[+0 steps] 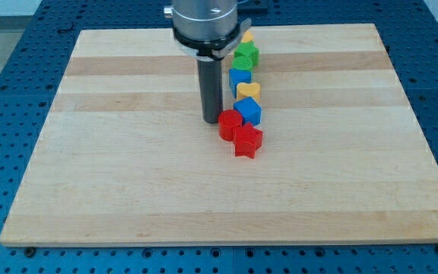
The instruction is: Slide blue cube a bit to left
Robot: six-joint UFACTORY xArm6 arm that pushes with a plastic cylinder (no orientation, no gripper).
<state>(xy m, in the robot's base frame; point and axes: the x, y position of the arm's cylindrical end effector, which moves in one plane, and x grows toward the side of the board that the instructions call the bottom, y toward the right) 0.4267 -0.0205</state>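
The blue cube (249, 111) sits near the board's middle, in a column of blocks. My tip (211, 121) rests on the board just to the view's left of it, close beside the red cylinder (230, 125). A red star block (247, 141) touches the cylinder at its lower right. Above the blue cube lie a yellow heart block (248, 90), a second blue block (239, 76), a green star block (245, 55) and a yellow block (247, 37) partly hidden by the arm.
The wooden board (128, 167) lies on a blue perforated table (6, 46). The arm's grey housing (204, 23) hangs over the board's top edge.
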